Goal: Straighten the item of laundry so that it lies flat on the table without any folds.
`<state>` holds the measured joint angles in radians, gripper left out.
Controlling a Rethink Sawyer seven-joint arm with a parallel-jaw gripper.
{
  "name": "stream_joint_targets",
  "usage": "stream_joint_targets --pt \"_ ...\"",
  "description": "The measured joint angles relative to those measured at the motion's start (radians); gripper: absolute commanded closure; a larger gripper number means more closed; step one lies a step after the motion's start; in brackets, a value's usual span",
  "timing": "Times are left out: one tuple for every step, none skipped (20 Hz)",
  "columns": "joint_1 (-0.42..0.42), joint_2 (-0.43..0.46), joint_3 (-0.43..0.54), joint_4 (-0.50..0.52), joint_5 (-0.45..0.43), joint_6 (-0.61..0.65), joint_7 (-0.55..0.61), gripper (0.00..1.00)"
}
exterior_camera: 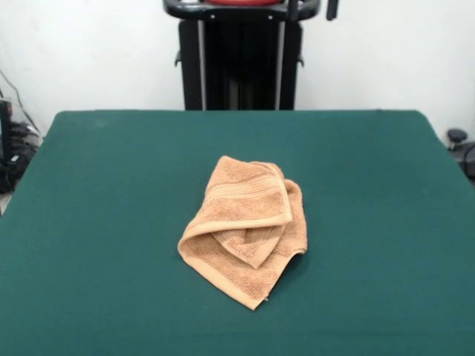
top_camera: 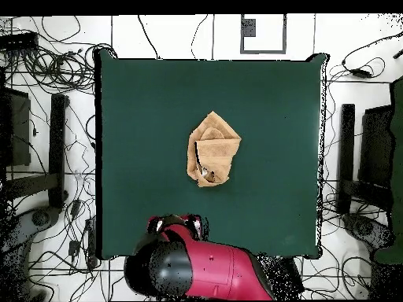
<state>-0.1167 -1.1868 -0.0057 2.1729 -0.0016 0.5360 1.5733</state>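
The item of laundry [exterior_camera: 245,226], a light orange-tan towel, lies crumpled near the middle of the dark green table [exterior_camera: 111,185]. It is folded over itself in several layers, with one corner tucked under a flap and a woven band showing on the top layer. From overhead the towel [top_camera: 212,149] is a compact bunch on the table [top_camera: 142,102]. The red arm is drawn back, and its gripper [top_camera: 178,226] hangs over the table edge by the base, well away from the towel. Seen from above, its state does not show.
The black pedestal [exterior_camera: 241,59] stands behind the table's far edge. Tangled cables [top_camera: 47,71] and black stands [top_camera: 57,149] surround the table on the white floor. The red arm's body [top_camera: 212,271] sits beside the table edge.
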Motion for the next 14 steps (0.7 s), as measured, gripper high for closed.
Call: stream_joint_targets --pt "-0.003 0.002 0.0 0.0 0.0 -0.012 0.0 0.0" --pt "-0.004 0.005 0.0 0.0 0.0 -0.021 0.0 0.0" --pt "-0.006 0.012 0.0 0.0 0.0 -0.035 0.0 0.0" --pt "-0.007 0.018 0.0 0.0 0.0 -0.045 0.0 0.0" --pt "-0.01 0.028 0.0 0.0 0.0 -0.059 0.0 0.0" --pt "-0.012 0.038 0.0 0.0 0.0 -0.071 0.0 0.0" --pt "-0.016 0.048 0.001 0.0 0.0 -0.082 0.0 0.0" --pt "-0.02 0.057 0.001 0.0 -0.001 -0.093 0.0 0.0" --pt "-0.023 0.066 0.001 -0.001 -0.003 -0.103 0.0 0.0" --pt "-0.027 0.075 0.001 -0.001 -0.006 -0.111 0.0 0.0" --pt "-0.031 0.084 0.001 -0.001 -0.009 -0.12 0.0 0.0" --pt "-0.034 0.091 0.001 -0.001 -0.012 -0.124 0.0 0.0" --pt "-0.038 0.1 0.001 -0.001 -0.018 -0.13 0.0 0.0" --pt "-0.041 0.106 0.001 -0.001 -0.023 -0.133 0.0 0.0"
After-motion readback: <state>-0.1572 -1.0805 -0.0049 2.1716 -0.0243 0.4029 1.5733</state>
